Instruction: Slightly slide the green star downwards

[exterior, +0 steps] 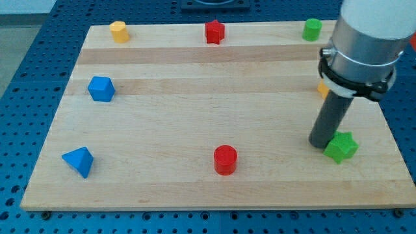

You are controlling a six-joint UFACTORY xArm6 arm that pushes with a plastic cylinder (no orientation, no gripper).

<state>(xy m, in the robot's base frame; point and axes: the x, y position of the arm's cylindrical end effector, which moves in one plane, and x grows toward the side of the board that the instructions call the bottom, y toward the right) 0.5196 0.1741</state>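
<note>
The green star [342,147] lies on the wooden board [195,110] near the view's right edge, low down. My tip [321,143] stands just to the star's left and a little above it, touching or almost touching its upper left side. The dark rod rises from there to the grey arm at the view's top right.
A red cylinder [225,159] sits at the bottom middle. A blue triangular block [79,160] and a blue block [101,88] are at the left. A yellow block [118,30], a red star-like block [214,31] and a green cylinder [312,29] line the top. An orange block [322,89] shows partly behind the arm.
</note>
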